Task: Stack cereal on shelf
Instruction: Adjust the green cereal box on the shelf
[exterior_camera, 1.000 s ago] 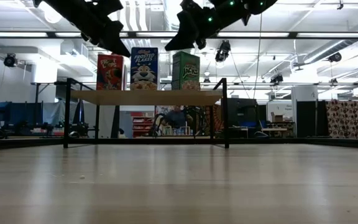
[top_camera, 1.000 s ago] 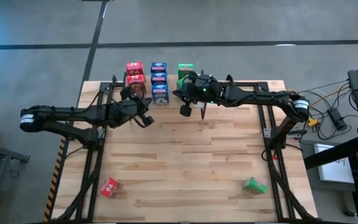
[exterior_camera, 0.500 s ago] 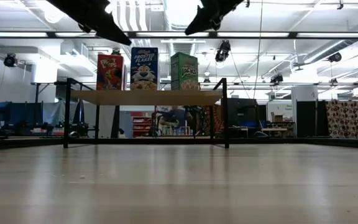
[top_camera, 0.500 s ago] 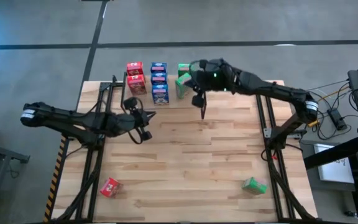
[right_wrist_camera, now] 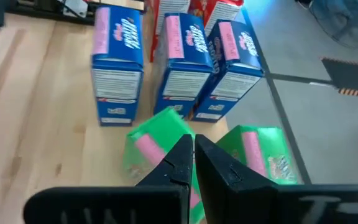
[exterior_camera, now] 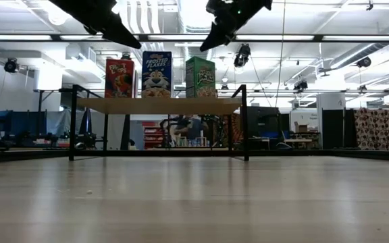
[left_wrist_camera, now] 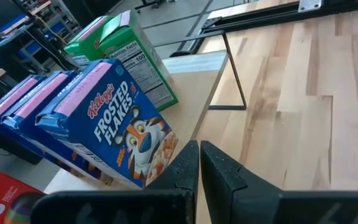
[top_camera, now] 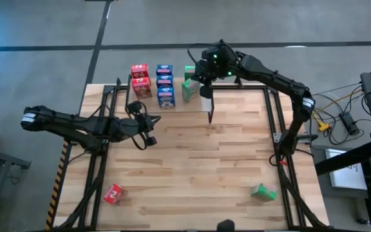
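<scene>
Wooden shelf (exterior_camera: 157,105) at the worktop's (top_camera: 205,174) far edge carries the upright cereal: red boxes (top_camera: 140,79), blue boxes (top_camera: 164,84) and green boxes (top_camera: 190,80). Only the high view shows one red box (top_camera: 114,193) and one green box (top_camera: 263,191) lying near the worktop's front edge, well apart. The right gripper (top_camera: 209,103) hangs just beside the green boxes, jaws pressed together and empty; the left gripper (top_camera: 148,132) sits before the shelf, jaws likewise pressed together. The low view shows only each column's front box and cuts off both arms.
</scene>
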You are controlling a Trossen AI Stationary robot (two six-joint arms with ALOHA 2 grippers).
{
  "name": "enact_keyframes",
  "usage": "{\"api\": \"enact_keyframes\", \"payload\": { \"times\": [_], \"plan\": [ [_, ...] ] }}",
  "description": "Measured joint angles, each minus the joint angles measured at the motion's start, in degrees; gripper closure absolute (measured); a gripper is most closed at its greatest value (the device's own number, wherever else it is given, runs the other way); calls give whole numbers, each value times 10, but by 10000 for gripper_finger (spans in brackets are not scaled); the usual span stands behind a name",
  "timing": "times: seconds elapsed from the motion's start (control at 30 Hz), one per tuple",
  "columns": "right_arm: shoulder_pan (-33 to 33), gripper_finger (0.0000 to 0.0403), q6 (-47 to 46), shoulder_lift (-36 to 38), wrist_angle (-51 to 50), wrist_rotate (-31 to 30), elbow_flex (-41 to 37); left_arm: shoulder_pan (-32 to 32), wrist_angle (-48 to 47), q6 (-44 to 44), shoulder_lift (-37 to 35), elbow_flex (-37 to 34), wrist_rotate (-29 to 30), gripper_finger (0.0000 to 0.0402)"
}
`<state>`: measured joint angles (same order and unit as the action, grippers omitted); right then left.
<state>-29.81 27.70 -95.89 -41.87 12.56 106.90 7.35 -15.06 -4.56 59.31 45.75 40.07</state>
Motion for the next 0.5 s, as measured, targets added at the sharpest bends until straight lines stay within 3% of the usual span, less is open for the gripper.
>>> {"api": "enact_keyframes", "payload": {
  "times": [0.2,0.5],
  "plan": [
    [-2,370,13,-28,-16,5,39,0,-1,-3,0,-4,0,401],
    [-2,223,81,-42,-78,10,60,0,-2,-7,0,-6,0,401]
  ]
}}
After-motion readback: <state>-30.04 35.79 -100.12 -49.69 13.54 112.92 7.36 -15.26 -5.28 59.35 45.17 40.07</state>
